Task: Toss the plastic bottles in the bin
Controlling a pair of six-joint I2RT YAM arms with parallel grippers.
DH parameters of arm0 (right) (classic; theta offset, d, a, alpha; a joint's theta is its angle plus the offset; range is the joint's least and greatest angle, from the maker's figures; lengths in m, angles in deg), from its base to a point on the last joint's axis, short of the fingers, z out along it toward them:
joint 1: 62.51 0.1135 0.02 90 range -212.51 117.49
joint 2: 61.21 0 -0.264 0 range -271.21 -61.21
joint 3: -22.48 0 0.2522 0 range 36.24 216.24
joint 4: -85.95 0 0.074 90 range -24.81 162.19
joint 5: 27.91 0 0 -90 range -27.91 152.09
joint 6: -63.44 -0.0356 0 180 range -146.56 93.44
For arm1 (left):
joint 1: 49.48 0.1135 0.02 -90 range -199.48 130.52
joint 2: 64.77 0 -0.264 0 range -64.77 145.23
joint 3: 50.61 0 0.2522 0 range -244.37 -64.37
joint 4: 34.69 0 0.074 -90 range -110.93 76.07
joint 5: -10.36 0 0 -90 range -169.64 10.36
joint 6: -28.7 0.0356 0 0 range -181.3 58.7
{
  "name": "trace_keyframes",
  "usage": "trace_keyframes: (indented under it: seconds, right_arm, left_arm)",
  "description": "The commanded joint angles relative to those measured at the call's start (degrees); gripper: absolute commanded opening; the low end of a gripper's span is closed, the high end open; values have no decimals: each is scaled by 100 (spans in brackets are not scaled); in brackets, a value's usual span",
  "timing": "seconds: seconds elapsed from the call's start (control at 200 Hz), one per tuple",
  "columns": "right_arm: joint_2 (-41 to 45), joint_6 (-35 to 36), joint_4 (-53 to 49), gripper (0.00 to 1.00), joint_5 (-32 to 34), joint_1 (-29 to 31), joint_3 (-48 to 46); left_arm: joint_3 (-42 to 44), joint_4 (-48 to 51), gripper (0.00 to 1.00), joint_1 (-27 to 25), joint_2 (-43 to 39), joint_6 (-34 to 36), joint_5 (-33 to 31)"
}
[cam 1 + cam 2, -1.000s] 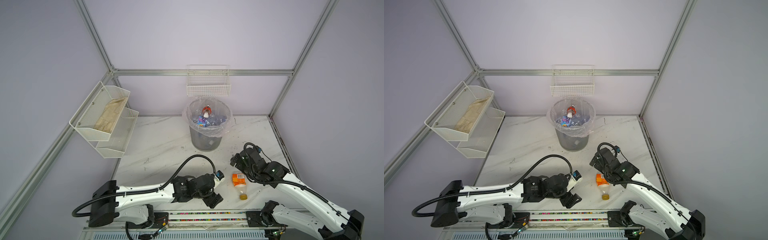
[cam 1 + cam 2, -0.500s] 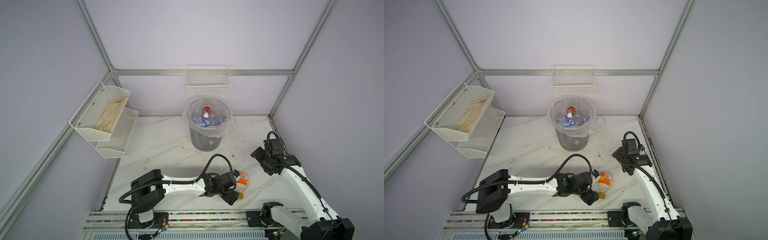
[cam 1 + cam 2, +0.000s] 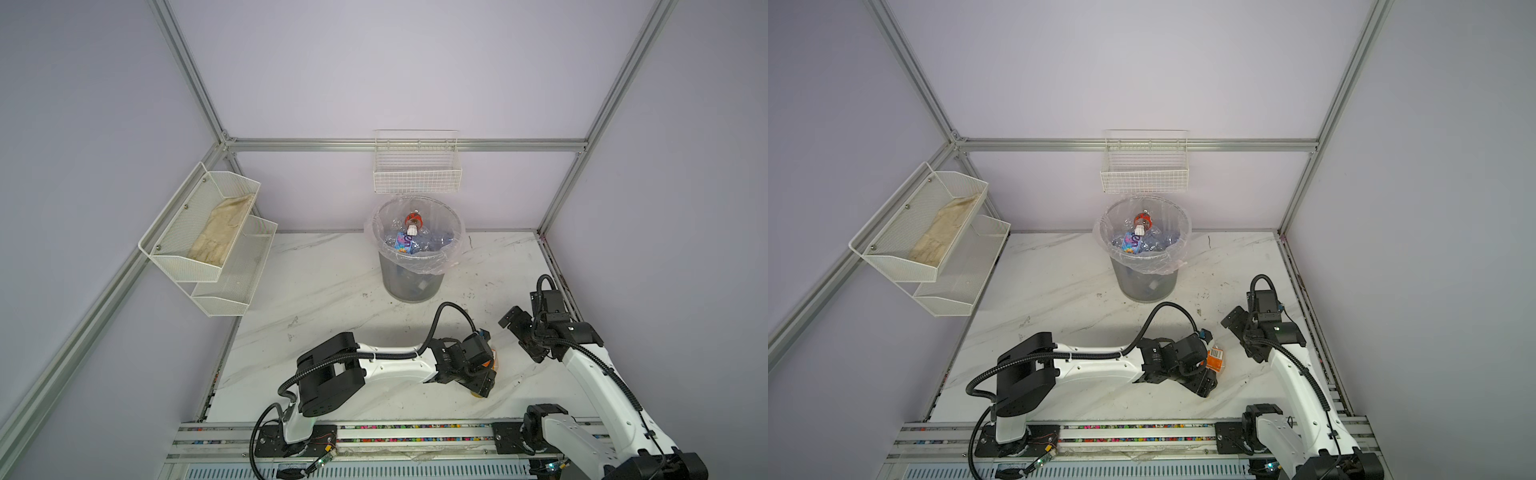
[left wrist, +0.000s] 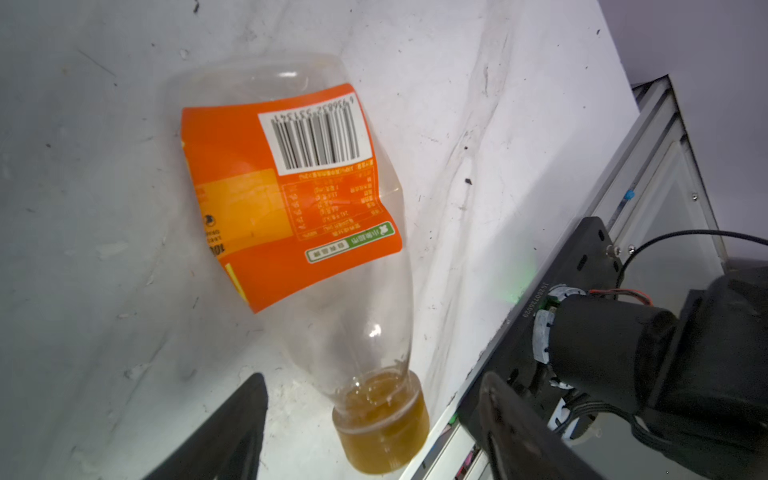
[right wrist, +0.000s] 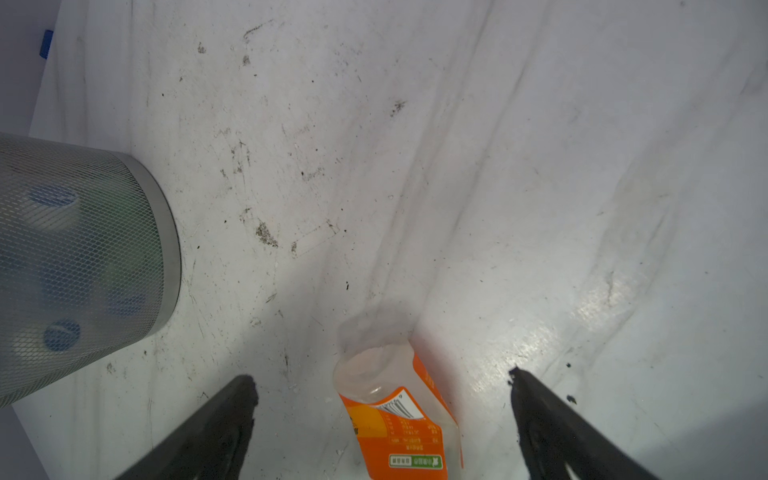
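A clear plastic bottle (image 4: pixel 299 195) with an orange label and a yellow-brown cap lies on the marble table near its front edge. In both top views only part of the bottle (image 3: pixel 494 360) (image 3: pixel 1216 358) shows beside my left gripper. My left gripper (image 4: pixel 372 376) (image 3: pixel 482 374) (image 3: pixel 1204 372) is low over it and open, one finger on each side of the cap end, with gaps. My right gripper (image 5: pixel 380 376) (image 3: pixel 522 336) (image 3: pixel 1244 337) is open and empty, off to the bottle's right. The grey mesh bin (image 3: pixel 411 286) (image 3: pixel 1144 286) (image 5: pixel 83 249) at the back holds several bottles (image 3: pixel 409 240) (image 3: pixel 1133 242).
A white wire basket (image 3: pixel 417 174) hangs on the back wall above the bin. A two-tier mesh shelf (image 3: pixel 195 266) with a cloth is on the left wall. The front rail (image 3: pixel 374 432) and my right arm's black base (image 4: pixel 623 340) lie just past the bottle's cap.
My left arm has reached right across the table and brought its open jaws over the bottle. My right arm has drawn back to the right, away from the bottle.
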Motion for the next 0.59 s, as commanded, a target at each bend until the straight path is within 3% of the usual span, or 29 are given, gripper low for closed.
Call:
trace_keyframes:
  seconds: [0.0, 0.255, 0.465, 0.59]
  right_arm:
    - [16, 11, 4, 97, 11, -23, -2]
    - [-6, -9, 116, 97, 4, -23, -94]
    - [6, -19, 152, 97, -5, -24, -188]
    - [11, -24, 190, 97, -22, -23, -213]
  left_arm:
    - [-701, 436, 77, -47, 117, -143, -117]
    - [-1158, 778, 71, -124, 537, -193, -221]
    - [-1379, 941, 60, -154, 796, -250, -245]
    - [-1376, 1091, 48, -156, 850, -265, -366]
